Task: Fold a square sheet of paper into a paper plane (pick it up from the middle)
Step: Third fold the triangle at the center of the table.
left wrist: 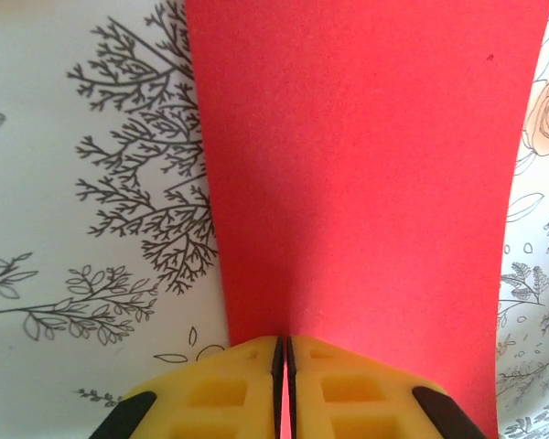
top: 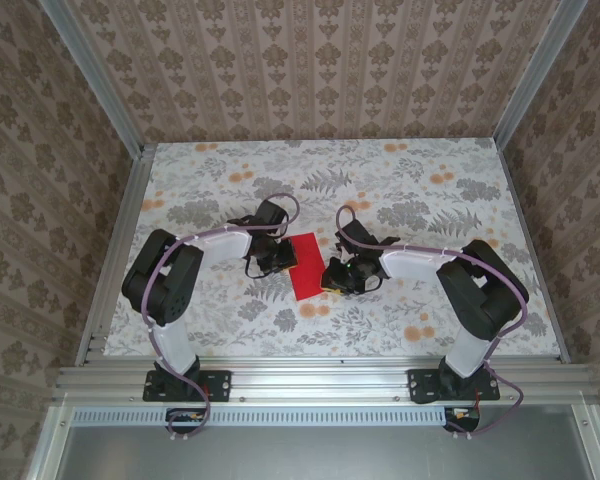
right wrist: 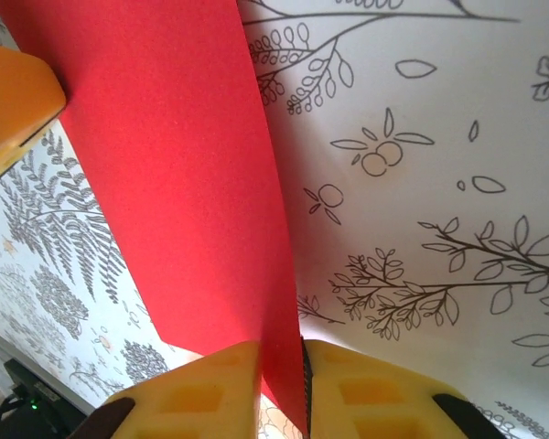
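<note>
Holding a thin bright red square sheet of paper (top: 308,266) near the middle of the floral-print counter (top: 400,180), between the 2 arms. Clamped on 1 side edge with the left tool (left wrist: 283,366), jaws pressed together on the paper; clamped on the opposite edge with the right tool (right wrist: 281,375), paper running down between its jaws. Likely gripped from both sides to keep the limp sheet controlled while bending it along a soft lengthwise bow; not yet a dart shape
</note>
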You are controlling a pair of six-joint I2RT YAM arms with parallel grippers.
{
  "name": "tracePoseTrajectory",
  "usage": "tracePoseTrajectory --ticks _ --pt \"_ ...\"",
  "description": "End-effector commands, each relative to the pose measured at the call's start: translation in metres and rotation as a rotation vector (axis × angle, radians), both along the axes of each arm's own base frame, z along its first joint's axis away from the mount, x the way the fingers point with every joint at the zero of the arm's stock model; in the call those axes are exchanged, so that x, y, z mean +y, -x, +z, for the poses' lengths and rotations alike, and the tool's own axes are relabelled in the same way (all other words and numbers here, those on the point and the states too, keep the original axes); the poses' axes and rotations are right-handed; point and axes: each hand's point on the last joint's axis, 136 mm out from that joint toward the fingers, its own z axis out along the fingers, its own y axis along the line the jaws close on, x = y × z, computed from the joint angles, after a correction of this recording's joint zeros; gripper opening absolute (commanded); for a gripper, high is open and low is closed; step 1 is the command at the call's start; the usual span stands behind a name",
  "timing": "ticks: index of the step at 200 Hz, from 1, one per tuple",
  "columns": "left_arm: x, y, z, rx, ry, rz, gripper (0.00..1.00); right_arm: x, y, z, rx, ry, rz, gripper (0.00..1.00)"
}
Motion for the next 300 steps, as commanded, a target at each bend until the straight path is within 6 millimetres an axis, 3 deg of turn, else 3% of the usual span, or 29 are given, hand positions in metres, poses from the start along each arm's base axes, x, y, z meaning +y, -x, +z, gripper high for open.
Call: tracePoseTrajectory --ticks 1,27,63,114,201,224,273,300 --pt "0.007 0.002 -0.008 0.017 -0.053 -0.016 0.13 0.002 0.004 0.014 -0.019 -0.035 -0.005 0.23" --pt "0.007 0.003 -0.011 0.022 -0.059 -0.022 0.13 -0.001 0.005 0.017 -0.026 -0.03 -0.015 0.2" --pt "0.006 0.004 -0.013 0.024 -0.064 -0.029 0.12 0.005 0.001 0.02 -0.03 -0.06 -0.025 0.09" --pt "0.007 0.007 -0.018 0.034 -0.076 -0.031 0.1 0.031 -0.02 0.035 -0.074 -0.157 -0.019 0.08" --pt "0.007 0.008 -0.013 0.028 -0.08 -0.047 0.08 0.059 -0.043 0.029 -0.089 -0.242 -0.027 0.08" --pt "0.003 0.005 -0.003 0.011 -0.061 -0.051 0.09 0.059 -0.042 0.025 -0.079 -0.233 -0.022 0.08" --pt "-0.006 -0.02 0.042 -0.112 -0.004 -0.055 0.2 0.044 -0.029 0.009 -0.037 -0.134 0.0 0.09" --pt "-0.001 -0.026 0.039 -0.112 -0.033 -0.052 0.2 0.04 -0.027 0.006 -0.03 -0.111 0.009 0.09"
